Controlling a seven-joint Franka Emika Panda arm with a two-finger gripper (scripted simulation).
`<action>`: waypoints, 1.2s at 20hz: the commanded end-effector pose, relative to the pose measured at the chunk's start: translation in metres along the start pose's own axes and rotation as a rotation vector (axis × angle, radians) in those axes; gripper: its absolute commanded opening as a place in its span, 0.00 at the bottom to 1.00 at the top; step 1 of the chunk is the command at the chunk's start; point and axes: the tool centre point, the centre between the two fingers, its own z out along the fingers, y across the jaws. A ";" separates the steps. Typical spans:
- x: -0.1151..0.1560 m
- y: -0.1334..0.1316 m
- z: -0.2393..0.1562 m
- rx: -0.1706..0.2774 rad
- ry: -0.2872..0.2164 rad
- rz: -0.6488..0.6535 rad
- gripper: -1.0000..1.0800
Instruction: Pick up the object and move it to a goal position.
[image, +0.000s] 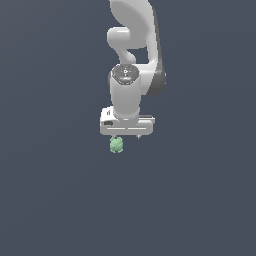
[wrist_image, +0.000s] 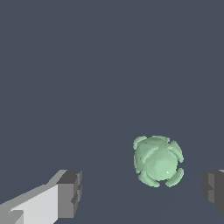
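The object (image: 116, 145) is a small pale mint-green lumpy blob resting on the dark grey ground, just below the white gripper bar in the exterior view. In the wrist view the object (wrist_image: 158, 161) lies between the two dark fingertips, nearer one of them and a little beyond their line. My gripper (image: 128, 136) (wrist_image: 142, 190) is open and empty, with its fingers wide apart and not touching the object. The white-grey arm rises behind it.
The dark grey ground (image: 60, 200) stretches flat on all sides. No other objects, containers or edges show in either view.
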 end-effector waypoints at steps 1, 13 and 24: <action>-0.002 0.004 0.005 0.000 0.001 -0.002 0.96; -0.025 0.044 0.055 0.001 0.015 -0.026 0.96; -0.031 0.052 0.067 0.001 0.017 -0.029 0.96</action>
